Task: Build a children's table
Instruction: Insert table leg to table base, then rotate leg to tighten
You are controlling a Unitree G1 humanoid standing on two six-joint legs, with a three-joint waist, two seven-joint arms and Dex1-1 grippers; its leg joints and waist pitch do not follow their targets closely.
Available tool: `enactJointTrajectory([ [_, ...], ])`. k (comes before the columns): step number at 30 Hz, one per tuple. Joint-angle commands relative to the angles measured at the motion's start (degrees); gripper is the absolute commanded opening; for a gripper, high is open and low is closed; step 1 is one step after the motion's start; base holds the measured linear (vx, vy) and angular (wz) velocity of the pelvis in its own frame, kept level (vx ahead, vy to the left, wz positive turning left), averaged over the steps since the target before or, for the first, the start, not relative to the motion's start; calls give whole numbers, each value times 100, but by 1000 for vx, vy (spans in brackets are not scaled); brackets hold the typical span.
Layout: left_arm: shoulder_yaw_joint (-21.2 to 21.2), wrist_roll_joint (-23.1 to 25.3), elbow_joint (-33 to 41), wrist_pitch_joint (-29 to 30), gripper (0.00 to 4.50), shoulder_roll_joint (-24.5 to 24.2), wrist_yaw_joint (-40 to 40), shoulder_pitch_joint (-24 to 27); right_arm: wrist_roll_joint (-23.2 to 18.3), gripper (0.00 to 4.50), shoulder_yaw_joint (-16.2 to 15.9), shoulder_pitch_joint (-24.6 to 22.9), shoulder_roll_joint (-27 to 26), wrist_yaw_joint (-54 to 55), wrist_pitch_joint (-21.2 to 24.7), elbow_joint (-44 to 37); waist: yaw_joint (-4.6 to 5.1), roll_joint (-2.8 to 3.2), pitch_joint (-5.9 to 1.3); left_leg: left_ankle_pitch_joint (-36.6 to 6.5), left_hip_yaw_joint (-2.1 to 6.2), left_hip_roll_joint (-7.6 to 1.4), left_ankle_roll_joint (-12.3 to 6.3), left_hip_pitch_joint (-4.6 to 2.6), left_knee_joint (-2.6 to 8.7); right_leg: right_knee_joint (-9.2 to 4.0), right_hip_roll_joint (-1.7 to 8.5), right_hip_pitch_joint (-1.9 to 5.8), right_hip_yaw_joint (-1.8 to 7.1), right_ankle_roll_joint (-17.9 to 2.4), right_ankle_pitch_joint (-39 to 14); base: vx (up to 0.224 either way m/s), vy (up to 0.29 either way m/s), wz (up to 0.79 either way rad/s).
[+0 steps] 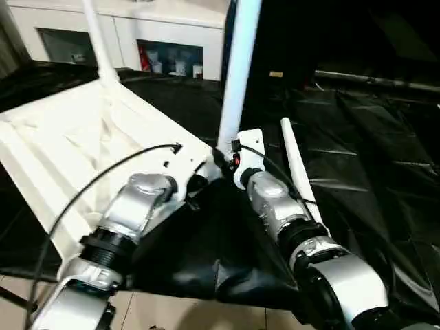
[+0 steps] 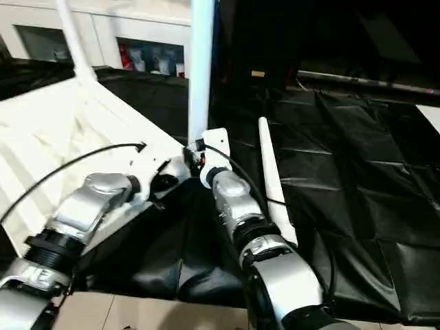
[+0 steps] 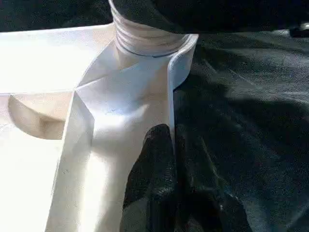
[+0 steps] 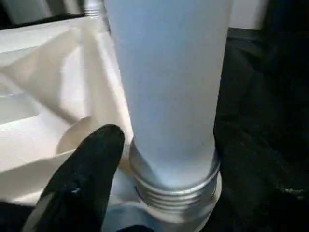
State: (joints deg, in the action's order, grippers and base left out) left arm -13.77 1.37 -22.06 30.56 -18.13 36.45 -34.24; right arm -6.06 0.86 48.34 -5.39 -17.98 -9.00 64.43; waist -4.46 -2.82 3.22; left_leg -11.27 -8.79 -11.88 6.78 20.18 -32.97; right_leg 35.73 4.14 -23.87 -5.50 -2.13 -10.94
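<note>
Left eye view, L to R: children's table [image 1: 69,148] lies upside down on the black-draped table [image 1: 385,172], ribbed underside up, taking up the left half of the scene; its near-right corner sits at centre. One leg [image 1: 100,45] stands upright at the far corner, w/ a white cabinet [image 1: 137,31] behind it along the far edge. Left arm reaches in from near-left, a black cable arcing over its forearm. Left gripper [image 3: 169,159] is at the tabletop's near-right rim; in left wrist view its two black fingers [image 3: 154,174] are pressed together, fully closed, right at the upright rim wall just near of the corner socket. Can't tell if the wall is pinched between them or just touched. A 2nd leg [image 1: 239,69] stands upright in that near-right corner socket; right wrist view shows its threaded collar still exposed above the socket, so not seated flush. Right gripper [image 1: 230,158] is at this leg's base, arm coming in from near-right. One black finger [image 4: 84,179] shows beside the collar, on the tabletop side, w/ a visible gap to the leg; other finger hidden, so jaws read as apart, not clamping the leg. Just right of the right forearm, a 3rd leg [image 1: 297,168] lies flat on the black cloth, running near to far, partly covered by the arm at its near end.
</note>
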Motion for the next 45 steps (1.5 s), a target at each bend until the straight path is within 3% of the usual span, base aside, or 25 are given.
enactJointTrajectory([
  [1,-1,-50,77,-401,0,-29,223,-136,-105,369,-95,-198,14,-600,261,-276,-2,121,-402,-268,-40,-118,-271,37,346,-324,387,411,354,-1166,66,0,0,0],
  [2,-1,-50,77,-401,0,-29,223,-136,-105,369,-95,-198,14,-600,261,-276,4,104,-408,-225,-43,-116,-329,49,337,-301,382,430,352,-1222,217,0,0,0],
  [3,-27,-160,93,-525,0,-124,556,-90,-178,383,-280,-496,275,-1229,549,-953,-6,95,-419,-187,-58,-116,-402,18,324,-302,384,432,355,-1287,347,0,0,0],
  [4,-29,-174,97,-537,0,-135,597,-84,-183,392,-309,-535,310,-1304,587,-1038,-27,101,-431,-46,-64,-116,-502,1,302,-267,370,433,360,-1344,643,0,0,0],
  [5,-84,-278,114,-792,0,-264,1006,-26,-191,397,-591,-917,675,-1910,899,-1822,-25,66,-414,15,-64,-105,-570,13,306,-283,347,444,356,-1345,721,0,0,0],
  [7,-111,-395,141,-1002,0,-355,1354,30,-181,414,-771,-1154,935,-2277,1088,-2271,-54,66,-419,14,-62,-113,-682,-8,304,-284,359,443,350,-1349,745,0,0,0],
  [8,-135,-484,192,-1065,0,-473,1661,88,-140,414,-933,-1395,1226,-2662,1192,-2692,-72,103,-413,-79,-67,-124,-658,-5,306,-297,388,437,353,-1354,569,0,0,0],
  [10,-144,-613,265,-1277,0,-560,2017,167,-112,414,-1051,-1552,1446,-2959,1197,-2945,-77,85,-400,-319,-78,-132,-570,-8,320,-327,391,437,360,-1296,249,0,0,0],
  [14,-241,-744,468,-1416,0,-827,2633,301,-129,414,-1146,-1805,1778,-3376,1295,-3403,-107,104,-381,-609,-82,-150,-383,-38,346,-367,393,412,361,-1273,-197,0,0,0],
  [21,-281,-1040,823,-1440,0,-1065,3378,521,-235,414,-1317,-2054,2075,-3760,1708,-4051,-160,108,-376,-615,-105,-164,-289,-54,352,-358,390,398,368,-1231,-236,0,0,0],
  [22,-280,-1067,837,-1444,0,-1074,3419,536,-229,414,-1342,-2068,2101,-3785,1738,-4096,-176,79,-385,-538,-109,-161,-296,-42,344,-339,394,412,370,-1220,-164,0,0,0],
  [23,-268,-1049,842,-1473,0,-1082,3419,550,-230,414,-1345,-2079,2100,-3804,1769,-4120,-178,97,-386,-529,-107,-155,-292,-36,343,-340,397,413,368,-1221,-171,0,0,0],
  [24,-263,-1039,842,-1484,0,-1082,3424,553,-231,414,-1340,-2083,2097,-3814,1782,-4127,-169,63,-383,-517,-108,-152,-284,-23,345,-346,390,424,365,-1198,-195,0,0,0],
  [27,-239,-1031,834,-1487,0,-1070,3434,548,-161,414,-1354,-2090,2087,-3823,1770,-4090,-165,70,-391,-487,-103,-143,-263,-8,336,-341,400,435,365,-1158,-227,0,0,0],
  [28,-231,-1028,831,-1480,0,-1071,3435,547,-122,388,-1359,-2105,2071,-3793,1776,-4081,-161,72,-395,-462,-100,-140,-253,-2,333,-335,399,440,364,-1146,-210,0,0,0],
  [30,-220,-1018,834,-1477,0,-1072,3435,556,-125,388,-1355,-2127,2055,-3758,1818,-4113,-153,61,-393,-482,-103,-131,-253,-1,327,-342,397,443,365,-1116,-278,0,0,0],
  [31,-211,-1014,841,-1480,0,-1071,3432,565,-137,362,-1362,-2141,2059,-3752,1850,-4147,-152,63,-395,-484,-103,-134,-253,-6,326,-343,400,440,367,-1116,-287,0,0,0],
  [37,-191,-969,762,-1531,0,-1076,3433,528,-115,309,-1374,-2154,2058,-3709,1871,-4131,-153,75,-392,-492,-101,-137,-249,-7,323,-338,388,435,362,-1120,-278,0,0,0],
  [43,-176,-936,708,-1559,0,-1079,3388,540,-121,280,-1316,-2197,1972,-3579,1819,-3968,-156,68,-386,-576,-101,-140,-220,-9,318,-345,393,424,364,-1092,-443,0,0,0],
  [45,-125,-931,711,-1535,0,-1017,3230,581,-170,278,-1151,-2258,1824,-3282,1732,-3753,-150,63,-385,-648,-101,-143,-185,-9,317,-348,405,413,368,-1077,-558,0,0,0],
])
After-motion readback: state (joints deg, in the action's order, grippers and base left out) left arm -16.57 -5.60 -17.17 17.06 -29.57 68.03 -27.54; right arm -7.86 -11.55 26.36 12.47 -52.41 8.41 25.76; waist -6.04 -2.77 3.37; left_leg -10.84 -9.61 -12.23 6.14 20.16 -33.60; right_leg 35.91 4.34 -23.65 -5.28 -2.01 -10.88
